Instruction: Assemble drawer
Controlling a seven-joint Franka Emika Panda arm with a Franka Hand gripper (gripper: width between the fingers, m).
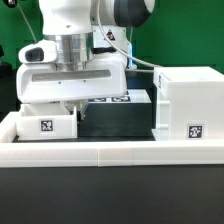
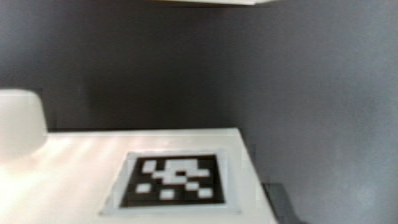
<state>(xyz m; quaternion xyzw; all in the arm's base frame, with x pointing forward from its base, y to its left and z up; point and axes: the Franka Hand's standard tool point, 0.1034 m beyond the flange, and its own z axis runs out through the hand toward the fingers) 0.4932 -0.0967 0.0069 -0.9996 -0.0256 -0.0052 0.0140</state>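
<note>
**A:** How much room has it got down there?

**B:** Not much. The gripper [image 1: 73, 104] hangs low over the dark table [image 1: 115, 122], with its fingers astride the tray's right wall. The shell [image 1: 190, 100] stands upright at the exterior view's right, apart from the arm [image 1: 85, 30], with a bare strip of table between them. The wall [image 1: 120, 153] runs along the whole front edge, right up against the tray.

**A:** Is the claw open? Holding anything?

**B:** Nearly shut, and most likely gripping the tray. From outside, the fingers show below the broad body of the hand. The wrist view gives only a white slab [image 2: 80, 160] bearing one tag [image 2: 175, 180], its edge sharp against the dark. There is also a blurred pale lump [image 2: 16, 122], cut off by the frame.

**A:** And under the arm?

**B:** A white tagged piece [image 1: 108, 100], half hidden. Whether it is a second tray I can't say.

**A:** Count?

**B:** One shell, one sure tray, one arm with its top cut off. From outside, the tags are one on the tray, two on the shell and two showing on the hidden piece.
</note>
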